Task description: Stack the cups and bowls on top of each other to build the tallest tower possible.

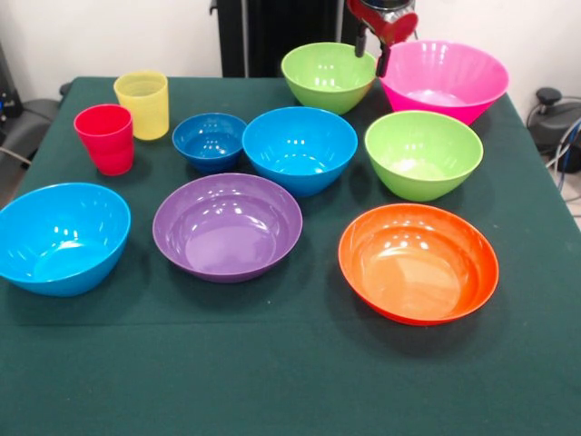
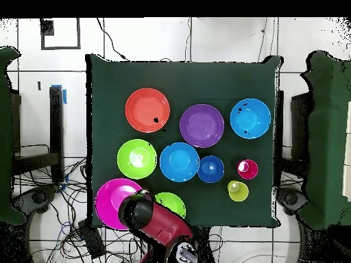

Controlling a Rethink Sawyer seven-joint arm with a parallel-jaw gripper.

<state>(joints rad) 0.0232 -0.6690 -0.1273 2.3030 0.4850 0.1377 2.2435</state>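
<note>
Pink bowl [image 1: 444, 79], upper right of the frame: my gripper [image 1: 373, 54] hovers over its rim, fingers released, empty. Nothing stacked; next I lower and grasp.

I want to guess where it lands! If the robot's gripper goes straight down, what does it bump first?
Probably the pink bowl. The gripper hangs between it and the far green bowl, and overhead it sits over the pink bowl's edge, but depth is hard to judge.

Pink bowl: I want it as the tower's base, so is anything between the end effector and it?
Nothing visible. The end effector hangs over the gap between the pink bowl and the neighbouring lime green bowl, both empty.
</note>
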